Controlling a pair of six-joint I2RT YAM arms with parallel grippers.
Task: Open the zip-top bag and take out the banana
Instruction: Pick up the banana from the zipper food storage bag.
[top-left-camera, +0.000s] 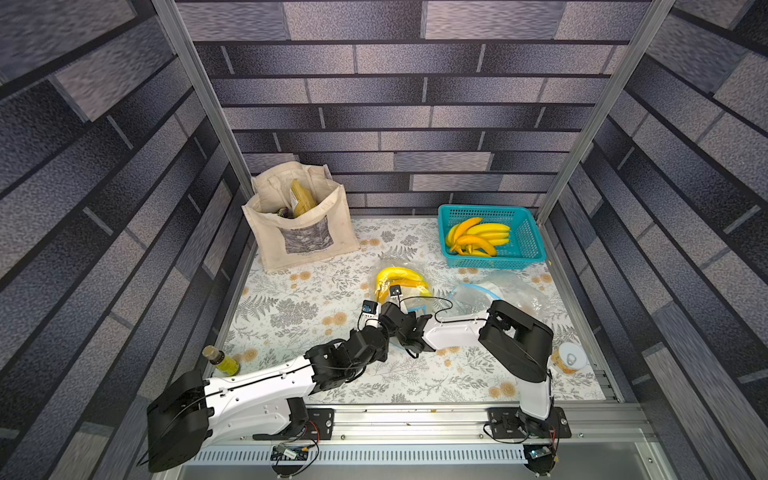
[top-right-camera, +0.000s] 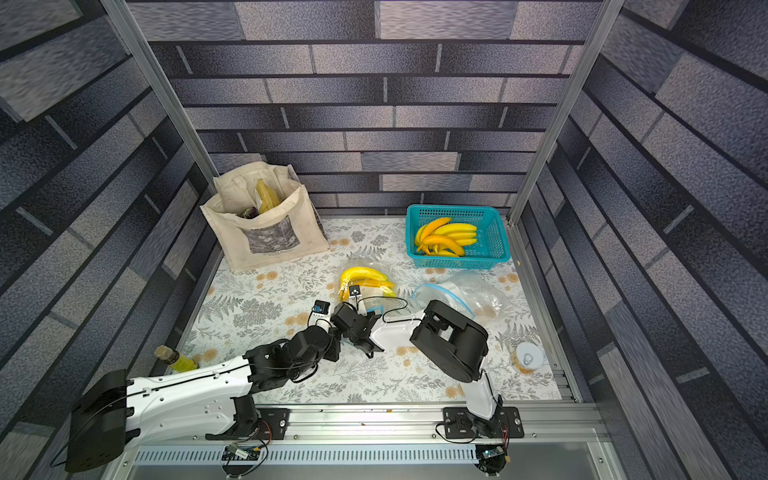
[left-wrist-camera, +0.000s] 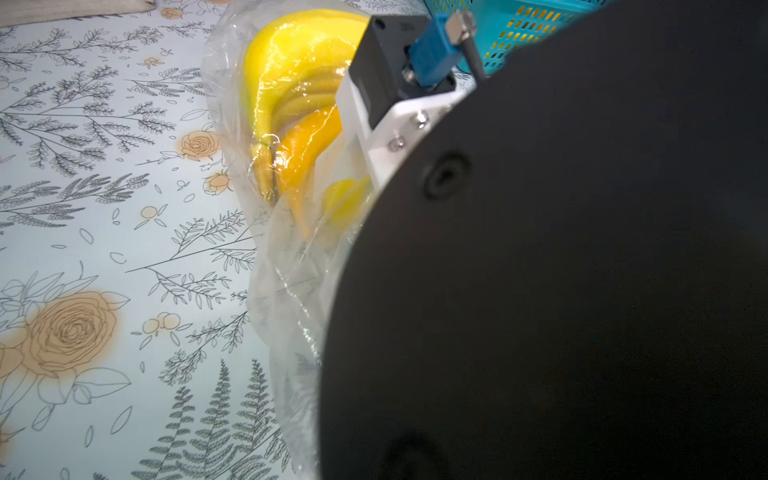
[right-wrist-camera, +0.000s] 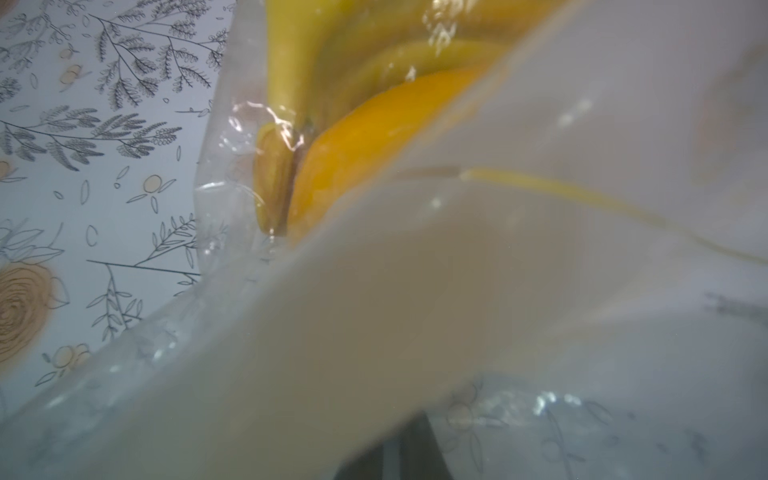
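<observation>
My left gripper (top-left-camera: 383, 321), right gripper (top-left-camera: 402, 300) closed at clear plastic zip-top bag (top-left-camera: 415, 266) with yellow banana bunch (top-left-camera: 399, 276); open room toward tabletop (top-left-camera: 299, 299) left edge; two clear bags.

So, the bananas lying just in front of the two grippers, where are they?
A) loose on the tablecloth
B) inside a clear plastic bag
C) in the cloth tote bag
B: the bananas lie inside the clear zip-top bag; its shiny film covers them in both wrist views.
</observation>
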